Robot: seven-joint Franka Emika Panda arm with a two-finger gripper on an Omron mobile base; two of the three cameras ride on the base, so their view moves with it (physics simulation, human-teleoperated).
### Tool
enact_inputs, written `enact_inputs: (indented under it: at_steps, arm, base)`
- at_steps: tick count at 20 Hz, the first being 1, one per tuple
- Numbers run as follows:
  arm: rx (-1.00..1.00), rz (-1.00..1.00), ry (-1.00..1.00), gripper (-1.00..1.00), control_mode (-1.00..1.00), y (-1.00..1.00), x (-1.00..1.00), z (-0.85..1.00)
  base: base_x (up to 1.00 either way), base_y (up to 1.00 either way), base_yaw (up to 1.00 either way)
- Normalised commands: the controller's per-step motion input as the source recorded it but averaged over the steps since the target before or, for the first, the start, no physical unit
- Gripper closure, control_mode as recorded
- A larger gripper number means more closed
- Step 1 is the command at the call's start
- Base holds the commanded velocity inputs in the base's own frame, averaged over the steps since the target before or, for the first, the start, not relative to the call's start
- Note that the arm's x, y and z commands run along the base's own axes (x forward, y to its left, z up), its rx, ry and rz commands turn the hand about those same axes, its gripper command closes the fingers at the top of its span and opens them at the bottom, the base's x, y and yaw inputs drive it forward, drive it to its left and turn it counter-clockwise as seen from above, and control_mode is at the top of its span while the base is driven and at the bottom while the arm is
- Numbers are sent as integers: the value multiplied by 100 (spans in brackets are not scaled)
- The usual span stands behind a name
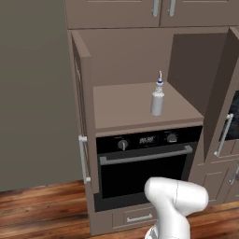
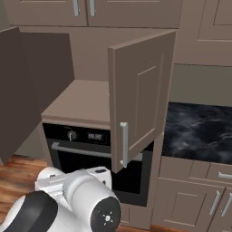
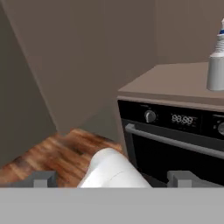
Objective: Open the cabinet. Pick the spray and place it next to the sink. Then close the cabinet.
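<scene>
The cabinet [image 1: 140, 56] stands open above the black oven, with its left door [image 1: 84, 112] and right door [image 1: 219, 93] swung wide. The spray [image 1: 158, 98], a slim whitish bottle with a blue collar, stands upright on the cabinet's tan shelf [image 1: 121, 105], toward its right front. In the hand view the spray [image 3: 216, 65] sits at the far right edge, up and to the right of my gripper [image 3: 111, 180]. The gripper is open, its fingertips [image 3: 41, 179] far apart and empty, low in front of the oven. In the right base view the open right door [image 2: 140, 99] hides the spray. The sink is out of view.
The black oven [image 1: 144, 163] with its silver bar handle [image 1: 145, 155] sits under the shelf. A dark marble counter [image 2: 199, 131] lies right of the cabinet, with lower cabinets [image 2: 190, 199] beneath. Upper doors [image 1: 158, 11] hang above. The wooden floor [image 1: 42, 210] is to the left.
</scene>
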Motion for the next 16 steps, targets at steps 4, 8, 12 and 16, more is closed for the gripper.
enact_inputs:
  at_steps: [4,8,12,16]
  arm:
    - [0,-20,0,-100,-100,81,0,66]
    - [0,-17,0,-100,-100,88,0,55]
    - [-9,-14,3,-100,-100,71,20,35]
    - [-14,-16,4,-100,-100,35,57,9]
  base:
    - [0,0,0]
    - [0,0,0]
    - [0,0,0]
    - [0,0,0]
